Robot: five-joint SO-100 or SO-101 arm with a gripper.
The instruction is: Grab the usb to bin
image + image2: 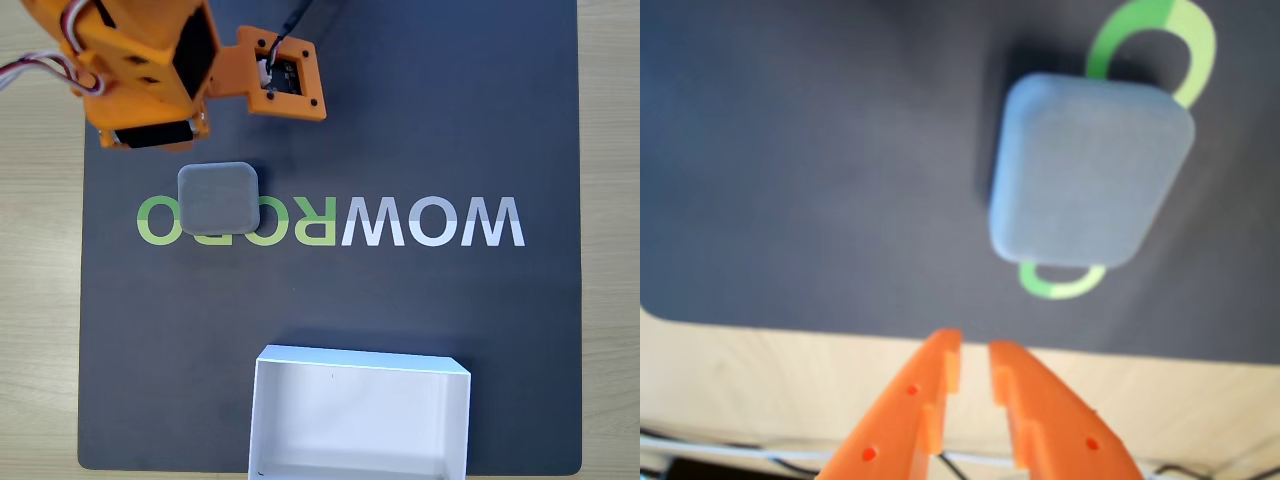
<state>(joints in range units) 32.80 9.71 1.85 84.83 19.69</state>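
The usb (218,198), a small matte grey square block with rounded corners, lies flat on the black mat over the green letters at the left. In the wrist view the usb (1090,180) sits up and to the right of my gripper (975,352). The orange fingertips (940,365) stand almost together with a thin gap and nothing between them, clear of the block. My orange arm (150,70) hovers at the top left of the fixed view, just beyond the usb. The bin (360,360), a shallow white open box, stands empty at the mat's bottom edge.
The black mat (450,120) carries mirrored "WOWROBO" lettering (430,222) across its middle. Light wooden table (610,240) borders the mat at the left, right and bottom. An orange camera mount (285,75) sticks out from the arm at the top.
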